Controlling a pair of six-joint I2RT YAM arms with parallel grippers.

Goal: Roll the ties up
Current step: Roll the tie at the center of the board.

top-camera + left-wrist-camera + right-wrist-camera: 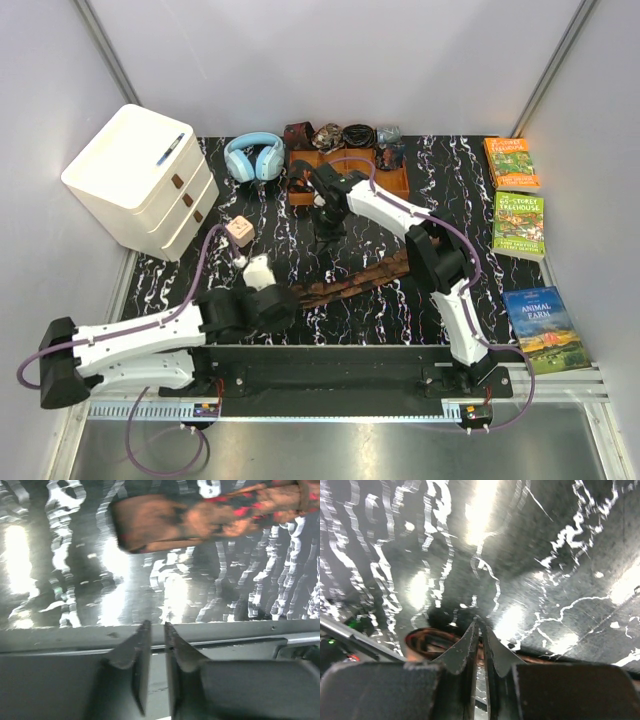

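- Left gripper: jaws slightly parted, empty, near the end of the tie, not touching it.
- Right gripper: tips together; whether anything is pinched cannot be determined.
- Tie: dark brown, reddish-tan pattern, unrolled, lying diagonally on the black marbled table between the arms.
- Blue book reads "Animal Farm"; green book reads "Treehouse".

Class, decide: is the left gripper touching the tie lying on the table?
Apart. The left wrist view shows bare table between the left gripper and the tie.
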